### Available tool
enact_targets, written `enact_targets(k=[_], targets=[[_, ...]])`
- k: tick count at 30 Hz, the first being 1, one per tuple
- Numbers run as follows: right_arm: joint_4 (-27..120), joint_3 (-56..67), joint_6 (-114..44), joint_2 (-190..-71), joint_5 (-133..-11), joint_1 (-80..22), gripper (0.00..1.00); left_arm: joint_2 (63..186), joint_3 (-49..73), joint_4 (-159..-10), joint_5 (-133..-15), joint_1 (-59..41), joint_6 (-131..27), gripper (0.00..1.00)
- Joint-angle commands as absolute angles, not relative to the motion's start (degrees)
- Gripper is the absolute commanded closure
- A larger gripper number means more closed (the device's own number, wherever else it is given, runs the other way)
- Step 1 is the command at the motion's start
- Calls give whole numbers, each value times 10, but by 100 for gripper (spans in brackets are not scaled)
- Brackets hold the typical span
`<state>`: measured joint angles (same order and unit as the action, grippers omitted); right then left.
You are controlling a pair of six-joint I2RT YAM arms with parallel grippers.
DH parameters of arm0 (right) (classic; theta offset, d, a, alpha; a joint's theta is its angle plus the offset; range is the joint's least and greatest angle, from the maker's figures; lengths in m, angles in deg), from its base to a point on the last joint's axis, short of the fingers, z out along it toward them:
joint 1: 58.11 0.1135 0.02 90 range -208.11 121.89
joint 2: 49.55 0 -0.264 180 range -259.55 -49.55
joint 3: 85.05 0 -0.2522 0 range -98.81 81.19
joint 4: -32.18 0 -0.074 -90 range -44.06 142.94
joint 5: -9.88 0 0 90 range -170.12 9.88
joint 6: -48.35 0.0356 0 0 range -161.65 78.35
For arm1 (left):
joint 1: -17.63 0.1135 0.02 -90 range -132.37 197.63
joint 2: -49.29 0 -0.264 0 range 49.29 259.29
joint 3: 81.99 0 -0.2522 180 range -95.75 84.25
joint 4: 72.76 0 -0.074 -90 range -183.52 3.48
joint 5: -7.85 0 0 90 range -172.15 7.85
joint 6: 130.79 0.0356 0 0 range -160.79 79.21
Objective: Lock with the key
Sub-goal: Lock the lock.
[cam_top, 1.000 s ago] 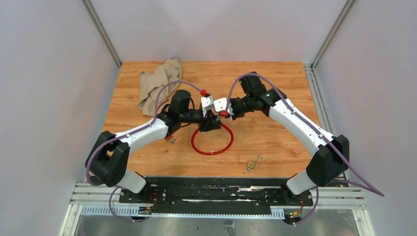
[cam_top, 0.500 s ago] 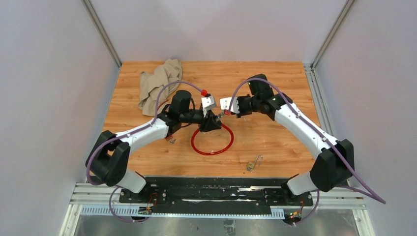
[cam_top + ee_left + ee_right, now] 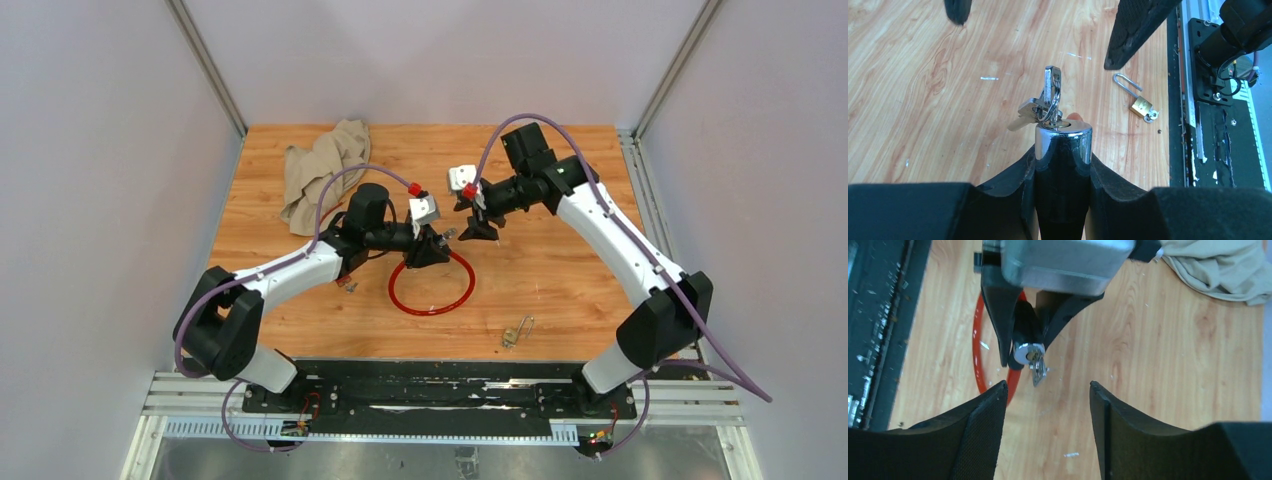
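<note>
So the left gripper (image 3: 1063, 165) is clamped tight on a black lock barrel with a chrome cap (image 3: 1063, 137), with the chrome end facing the other arm. The tiny silver-grey metal key (image 3: 1051, 90) is stuck in the keyhole on that chrome face, and a small ring with a second key dangles off it. The right gripper (image 3: 1048, 390) has its fingers spread wide with nothing between them, sitting close to the key but not touching it. The thick red cable loop (image 3: 431, 312) lies on the wooden table (image 3: 560, 280) below the left gripper. A small brass padlock (image 3: 1140, 106) sits nearer the arm bases, and a crumpled beige cloth (image 3: 320, 170) is over by the far left corner.
</note>
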<state>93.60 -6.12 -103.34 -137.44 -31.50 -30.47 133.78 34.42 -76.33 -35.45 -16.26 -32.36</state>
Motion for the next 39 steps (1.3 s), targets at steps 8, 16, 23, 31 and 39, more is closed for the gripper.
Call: enact_targets(k=[8, 16, 23, 31, 39], targets=[[1039, -146, -997, -1467, -239, -304, 75, 1327, 347, -788, -349, -170, -313, 100], [942, -54, -1052, -1410, -277, -282, 99, 1336, 347, -788, -339, -170, -320, 100], [871, 45, -1164, -1340, -333, -267, 99, 1345, 347, -783, -305, -169, -342, 100], [808, 114, -1204, -1292, -415, -277, 99, 1354, 308, -893, -309, -168, -266, 100], [800, 95, -1118, -1283, -403, -333, 99, 1335, 314, -901, -335, -162, -247, 100]])
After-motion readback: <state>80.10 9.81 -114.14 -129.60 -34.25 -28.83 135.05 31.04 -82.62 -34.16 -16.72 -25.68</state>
